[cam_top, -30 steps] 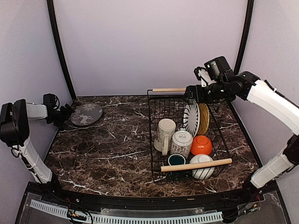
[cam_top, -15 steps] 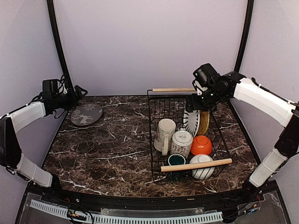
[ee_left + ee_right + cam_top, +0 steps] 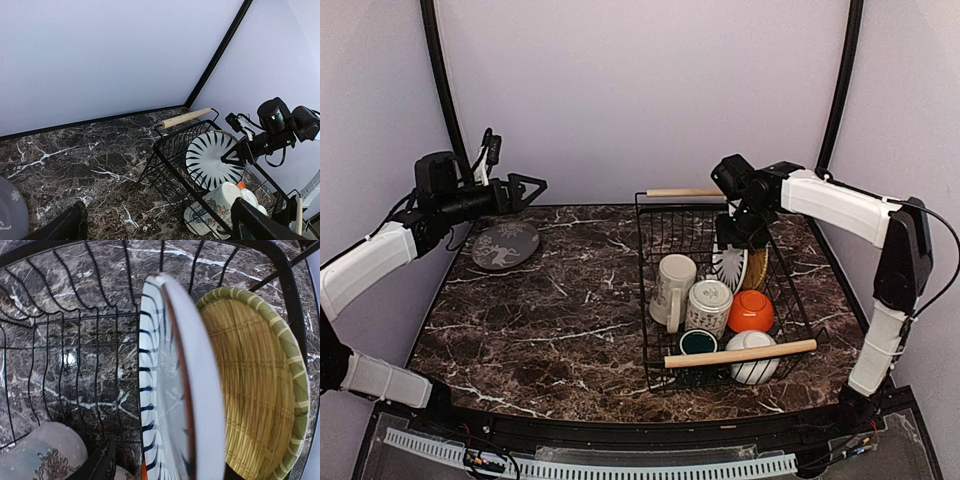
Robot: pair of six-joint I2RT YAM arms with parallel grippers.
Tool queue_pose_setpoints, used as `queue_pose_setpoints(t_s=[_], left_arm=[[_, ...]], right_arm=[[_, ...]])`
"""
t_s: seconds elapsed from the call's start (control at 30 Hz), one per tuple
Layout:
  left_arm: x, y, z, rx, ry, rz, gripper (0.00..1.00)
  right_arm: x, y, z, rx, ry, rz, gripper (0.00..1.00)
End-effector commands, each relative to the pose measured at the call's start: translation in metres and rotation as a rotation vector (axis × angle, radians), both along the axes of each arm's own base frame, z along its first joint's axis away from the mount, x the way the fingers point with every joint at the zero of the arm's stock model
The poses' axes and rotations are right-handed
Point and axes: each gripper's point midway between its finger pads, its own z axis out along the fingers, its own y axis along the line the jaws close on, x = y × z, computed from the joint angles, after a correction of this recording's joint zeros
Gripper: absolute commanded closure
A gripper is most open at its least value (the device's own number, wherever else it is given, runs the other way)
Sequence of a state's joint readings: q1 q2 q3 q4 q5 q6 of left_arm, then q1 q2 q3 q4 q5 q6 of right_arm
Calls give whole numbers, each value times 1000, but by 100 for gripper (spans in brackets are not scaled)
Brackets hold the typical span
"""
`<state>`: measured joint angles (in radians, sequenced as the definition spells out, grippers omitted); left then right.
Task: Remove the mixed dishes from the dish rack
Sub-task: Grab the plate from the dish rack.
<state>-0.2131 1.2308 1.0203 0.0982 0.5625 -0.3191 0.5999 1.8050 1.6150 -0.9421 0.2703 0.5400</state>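
The black wire dish rack (image 3: 643, 285) stands right of centre. In it a white plate with dark radial stripes (image 3: 728, 264) stands on edge against a tan woven plate (image 3: 758, 256). In front are a cream mug (image 3: 672, 285), a patterned mug (image 3: 708, 305), a dark green cup (image 3: 698, 343), an orange bowl (image 3: 752, 311) and a white bowl (image 3: 756, 364). My right gripper (image 3: 734, 238) is open, its jaws straddling the striped plate's top rim (image 3: 175, 390), with the woven plate (image 3: 255, 385) behind. My left gripper (image 3: 528, 185) is open and empty, raised at the far left.
A grey plate with a white pattern (image 3: 505, 245) lies flat on the marble table at the far left, below my left gripper. The rack has two wooden handles, near (image 3: 740, 353) and far (image 3: 680, 192). Black frame posts (image 3: 445, 100) stand at the back corners.
My left gripper rose from beside the grey plate and swung up and right, pointing toward the rack. My right gripper came down and left onto the striped plate's rim.
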Motion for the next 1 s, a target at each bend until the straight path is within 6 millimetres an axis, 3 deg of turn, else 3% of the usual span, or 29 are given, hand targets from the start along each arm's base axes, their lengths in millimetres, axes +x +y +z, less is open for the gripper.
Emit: queue_pose_setpoints(t_s=[0.0, 0.6, 0.77, 0.97], left_arm=[[-15, -18, 20, 25, -93, -78, 1], [-11, -23, 8, 20, -44, -87, 1], [-5, -21, -1, 22, -5, -61, 1], [0, -18, -8, 36, 16, -32, 1]], right_arm=[[12, -6, 9, -47, -34, -60, 52], [9, -15, 13, -184, -56, -76, 91], [10, -11, 28, -211, -94, -63, 100], [6, -11, 51, -229, -136, -55, 100]])
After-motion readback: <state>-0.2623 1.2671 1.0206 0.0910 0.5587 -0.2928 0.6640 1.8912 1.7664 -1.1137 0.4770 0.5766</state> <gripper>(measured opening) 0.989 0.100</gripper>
